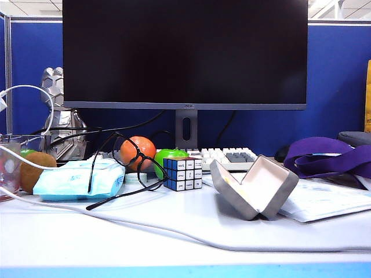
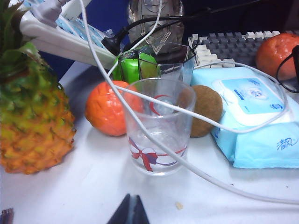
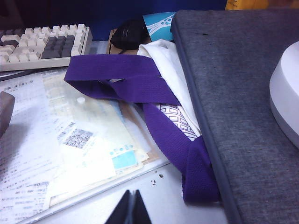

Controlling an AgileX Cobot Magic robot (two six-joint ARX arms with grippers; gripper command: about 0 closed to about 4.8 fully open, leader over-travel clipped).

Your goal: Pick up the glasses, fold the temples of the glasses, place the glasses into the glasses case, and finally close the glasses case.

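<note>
Writing: the light-blue tissue pack (image 1: 79,179) carries blue Chinese characters on its side and a white flap label, print too small to read. The cube puzzle (image 1: 182,173) has small marks on its white tiles, illegible. Papers (image 3: 70,140) under a clear sleeve show a QR code and barcodes. A small logo sits on the monitor's (image 1: 184,52) lower bezel, unreadable.

Surface: white table (image 1: 116,231), crowded, with a white cable (image 1: 174,230) trailing across it. Blue partition wall behind.

The glasses (image 1: 134,168) lie with temples (image 1: 124,196) unfolded, one arm propped over the tissue pack, lenses near an orange (image 1: 137,152). The glasses case (image 1: 255,186) stands open, pale lining showing, well to the right of the cube.

Left gripper (image 2: 129,210): fingers pressed together, empty, low over the table in front of a clear cup (image 2: 156,126) with a red bow print, pineapple (image 2: 30,107) beside it.

Right gripper (image 3: 129,207): clenched, empty, above the table edge by a purple strap (image 3: 140,93) and a grey laptop sleeve (image 3: 243,93).
</note>
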